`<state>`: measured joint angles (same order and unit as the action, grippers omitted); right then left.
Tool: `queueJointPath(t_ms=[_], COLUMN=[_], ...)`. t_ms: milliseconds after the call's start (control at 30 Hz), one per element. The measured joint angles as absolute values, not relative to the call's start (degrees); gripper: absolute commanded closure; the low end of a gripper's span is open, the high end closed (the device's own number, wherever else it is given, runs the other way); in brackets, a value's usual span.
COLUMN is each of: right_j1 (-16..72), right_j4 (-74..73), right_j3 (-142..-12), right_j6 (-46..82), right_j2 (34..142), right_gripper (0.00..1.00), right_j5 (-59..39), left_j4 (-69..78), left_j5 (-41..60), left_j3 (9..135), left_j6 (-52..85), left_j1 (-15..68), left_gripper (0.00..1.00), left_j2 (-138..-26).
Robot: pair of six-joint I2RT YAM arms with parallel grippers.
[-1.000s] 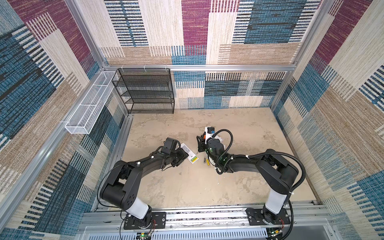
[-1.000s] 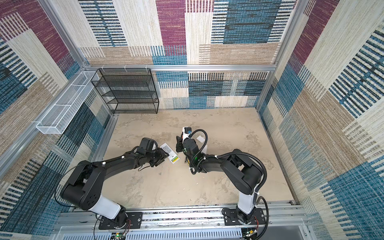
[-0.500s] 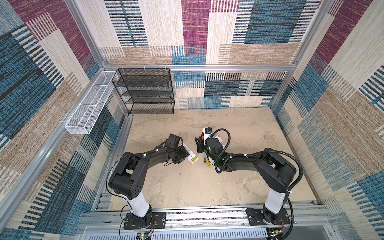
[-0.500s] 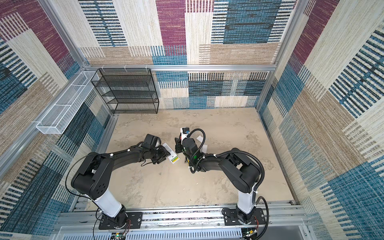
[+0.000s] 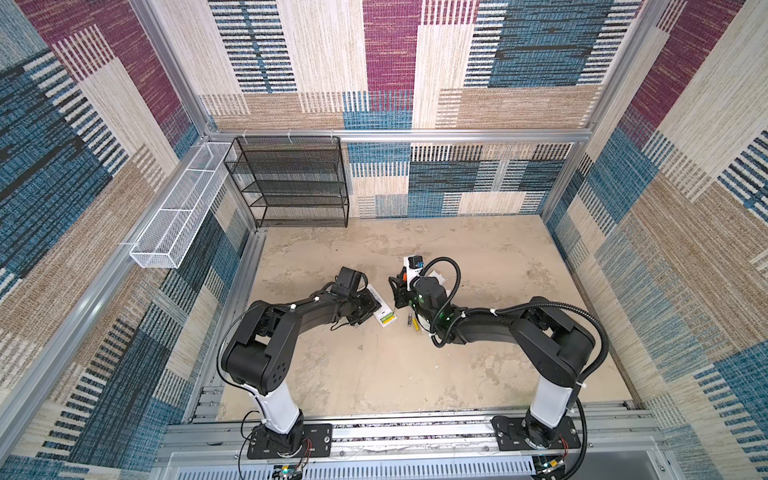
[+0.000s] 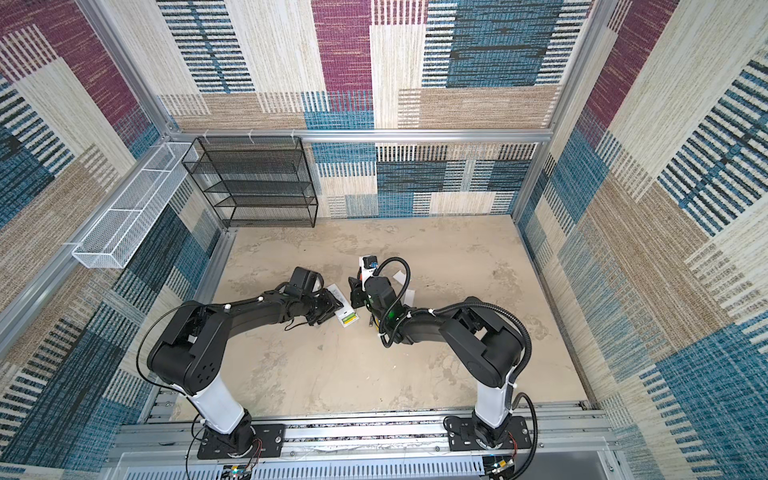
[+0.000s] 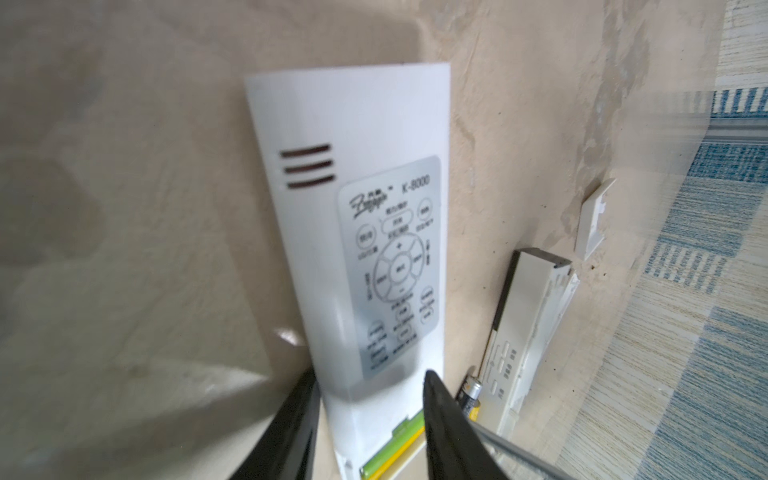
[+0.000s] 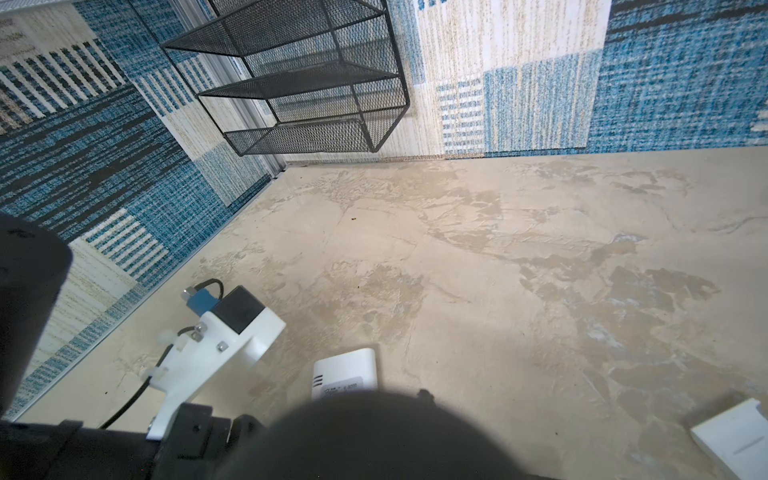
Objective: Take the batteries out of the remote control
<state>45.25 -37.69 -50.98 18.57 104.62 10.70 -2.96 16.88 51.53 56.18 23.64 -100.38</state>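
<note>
The white remote control (image 7: 353, 208) lies label side up on the table, and it also shows in both top views (image 5: 383, 311) (image 6: 344, 308). Its battery bay is open, with a yellow-green and a yellow battery (image 7: 395, 446) (image 5: 388, 318) still inside. My left gripper (image 7: 370, 374) (image 5: 368, 305) is part open around the remote, one finger along each long side. Two loose batteries, one dark and one yellow, lie beside it. My right gripper (image 5: 397, 291) holds a screwdriver, whose grey shaft (image 7: 511, 453) slants in toward the bay. The right jaws are hidden in the right wrist view.
A second white remote (image 7: 528, 332) and a loose white cover (image 7: 594, 220) (image 8: 739, 432) lie just beyond the batteries. A black mesh shelf (image 5: 291, 183) stands at the back left. A white wire basket (image 5: 178, 220) hangs on the left wall.
My left arm's shoulder and elbow have swung in to the right, and its jaws have narrowed around the remote. The right arm has barely moved.
</note>
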Motion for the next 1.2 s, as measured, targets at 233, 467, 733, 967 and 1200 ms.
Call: queueJointPath(t_ms=[233, 467, 733, 967, 1200], right_j1=[45.39, 47.27, 50.63, 50.61, 47.68], right_j4=[-39.29, -41.78, -36.56, -36.75, -34.85], right_j3=[-51.37, -52.73, -53.63, -51.66, -49.52], right_j6=[17.61, 14.13, 11.53, 12.62, 17.45], right_j2=[105.82, 108.20, 111.66, 110.10, 104.84], right_gripper=[1.00, 1.00, 1.00, 1.00, 1.00], right_j5=[10.33, 11.84, 13.50, 14.09, 14.09], left_j4=[-1.76, 1.32, 5.96, 8.54, 8.82], left_j5=[16.82, 16.27, 16.16, 15.94, 17.21], left_j3=[50.70, 49.21, 47.07, 44.10, 42.59], left_j6=[56.21, 56.42, 56.88, 57.17, 58.02], left_j1=[23.79, 24.47, 25.45, 25.89, 25.87], left_gripper=[0.57, 0.57, 0.60, 0.60, 0.62], left_j2=[-100.75, -100.97, -100.84, -98.94, -97.01])
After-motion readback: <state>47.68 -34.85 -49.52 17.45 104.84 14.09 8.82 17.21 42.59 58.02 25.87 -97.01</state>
